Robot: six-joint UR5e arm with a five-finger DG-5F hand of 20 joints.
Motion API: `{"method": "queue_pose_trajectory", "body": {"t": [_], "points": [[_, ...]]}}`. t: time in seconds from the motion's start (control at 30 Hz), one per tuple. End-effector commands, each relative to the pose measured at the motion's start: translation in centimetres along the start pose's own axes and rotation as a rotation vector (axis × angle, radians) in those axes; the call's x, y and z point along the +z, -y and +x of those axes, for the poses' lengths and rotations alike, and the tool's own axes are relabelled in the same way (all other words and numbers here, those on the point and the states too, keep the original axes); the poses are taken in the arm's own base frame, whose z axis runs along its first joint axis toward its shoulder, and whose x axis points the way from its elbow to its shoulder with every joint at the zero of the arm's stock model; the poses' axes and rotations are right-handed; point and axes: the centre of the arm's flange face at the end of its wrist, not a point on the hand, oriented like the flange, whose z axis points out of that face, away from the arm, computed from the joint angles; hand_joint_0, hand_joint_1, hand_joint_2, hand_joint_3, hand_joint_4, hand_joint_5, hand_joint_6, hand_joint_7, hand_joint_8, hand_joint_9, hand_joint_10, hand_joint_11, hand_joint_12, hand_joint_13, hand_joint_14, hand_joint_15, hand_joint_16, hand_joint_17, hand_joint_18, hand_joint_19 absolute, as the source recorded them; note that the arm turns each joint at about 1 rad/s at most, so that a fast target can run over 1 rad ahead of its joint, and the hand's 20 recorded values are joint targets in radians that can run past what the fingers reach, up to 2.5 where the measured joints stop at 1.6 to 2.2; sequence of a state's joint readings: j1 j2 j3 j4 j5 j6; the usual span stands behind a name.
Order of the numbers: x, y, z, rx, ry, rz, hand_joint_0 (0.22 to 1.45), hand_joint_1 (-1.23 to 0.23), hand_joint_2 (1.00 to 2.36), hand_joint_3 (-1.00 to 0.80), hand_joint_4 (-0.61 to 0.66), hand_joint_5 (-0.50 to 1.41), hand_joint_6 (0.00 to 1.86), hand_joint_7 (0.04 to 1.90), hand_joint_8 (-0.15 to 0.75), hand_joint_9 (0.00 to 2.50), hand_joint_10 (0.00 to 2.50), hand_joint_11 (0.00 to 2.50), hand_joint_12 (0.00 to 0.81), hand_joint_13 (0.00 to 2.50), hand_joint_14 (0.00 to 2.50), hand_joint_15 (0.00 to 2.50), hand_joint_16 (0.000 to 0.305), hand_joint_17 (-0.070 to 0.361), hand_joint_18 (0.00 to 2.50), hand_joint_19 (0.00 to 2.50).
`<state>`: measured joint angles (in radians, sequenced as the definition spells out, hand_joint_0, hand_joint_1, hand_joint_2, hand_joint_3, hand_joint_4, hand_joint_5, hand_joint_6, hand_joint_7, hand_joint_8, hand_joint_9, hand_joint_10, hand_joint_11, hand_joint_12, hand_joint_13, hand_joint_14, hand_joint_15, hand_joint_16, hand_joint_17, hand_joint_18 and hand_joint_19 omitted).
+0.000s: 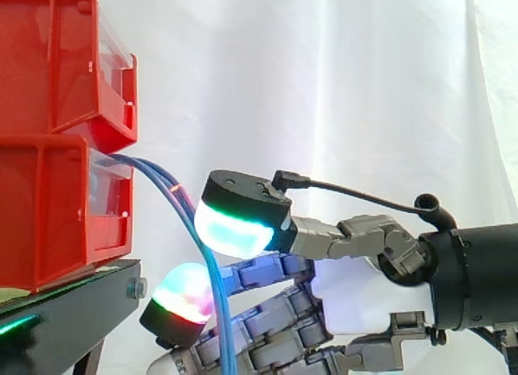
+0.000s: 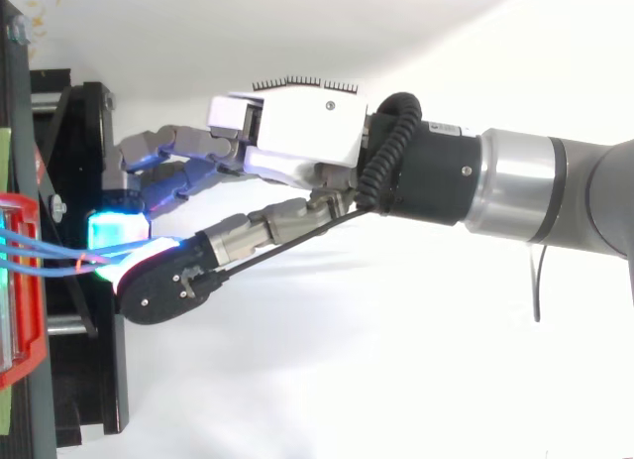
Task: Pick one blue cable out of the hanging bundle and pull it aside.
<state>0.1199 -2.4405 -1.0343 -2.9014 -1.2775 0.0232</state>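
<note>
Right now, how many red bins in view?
2, stacked at left: the upper bin sits on the lower bin, which rests on the black stand and feeds the blue cables. Others may be hidden above.

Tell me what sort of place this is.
Probably a robot test bench in a lab: a white curtain backdrop, red bins stacked on a black stand with blue cables hanging out, and a robot hand at them.
</note>
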Motion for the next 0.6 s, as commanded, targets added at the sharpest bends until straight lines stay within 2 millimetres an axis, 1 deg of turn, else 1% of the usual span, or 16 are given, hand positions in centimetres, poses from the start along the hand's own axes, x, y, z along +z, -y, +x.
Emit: {"method": "queue_pose_trajectory", "body": {"t": [0.0,0.3,0.33,0.4,0.43,0.47,0.5,0.53,0.57], "points": [[0.1,-0.1,-0.1,-0.031,0.012,-0.010,0.48,-0.62,1.00,-0.50,0.19,-0.09,0.50,1.24,0.306,0.70,0.01,0.21,0.358,0.38,0.01,0.15,0.055,0.124,0.31,0.35],[0.1,-0.3,-0.4,-0.026,0.012,-0.008,0.49,-0.60,1.00,-0.50,0.18,-0.09,0.54,1.20,0.309,0.70,0.01,0.21,0.358,0.39,0.01,0.16,0.055,0.124,0.31,0.35],[0.1,-0.3,-0.3,-0.027,0.011,-0.008,0.49,-0.60,1.00,-0.50,0.18,-0.09,0.56,1.16,0.310,0.71,0.01,0.21,0.357,0.39,0.01,0.15,0.055,0.123,0.31,0.35],[0.3,-0.7,-0.5,-0.024,0.014,-0.014,0.50,-0.60,1.00,-0.50,0.17,-0.09,0.58,1.15,0.309,0.72,0.01,0.22,0.353,0.40,0.01,0.15,0.054,0.121,0.32,0.35],[0.3,-0.8,-0.5,-0.026,0.014,-0.014,0.51,-0.61,1.00,-0.50,0.16,-0.10,0.62,1.09,0.306,0.72,0.01,0.22,0.350,0.40,0.01,0.15,0.053,0.120,0.32,0.35],[0.3,-1.0,-0.5,-0.026,0.014,-0.014,0.52,-0.61,1.00,-0.47,0.15,-0.11,0.66,1.04,0.306,0.73,0.01,0.23,0.343,0.41,0.01,0.16,0.052,0.117,0.32,0.36],[0.3,-1.4,-0.5,-0.027,0.014,-0.007,0.52,-0.61,1.00,-0.47,0.15,-0.11,0.66,1.04,0.306,0.73,0.01,0.23,0.343,0.41,0.01,0.16,0.052,0.117,0.32,0.36],[0.2,-1.4,-0.6,-0.030,0.015,-0.001,0.55,-0.63,1.01,-0.40,0.14,-0.12,0.73,0.98,0.303,0.73,0.01,0.24,0.335,0.41,0.01,0.16,0.050,0.113,0.32,0.36],[0.0,-1.9,-0.5,-0.034,0.014,0.017,0.56,-0.65,1.01,-0.36,0.13,-0.13,0.75,0.96,0.301,0.73,0.01,0.23,0.333,0.42,0.01,0.16,0.050,0.111,0.33,0.36]]}}
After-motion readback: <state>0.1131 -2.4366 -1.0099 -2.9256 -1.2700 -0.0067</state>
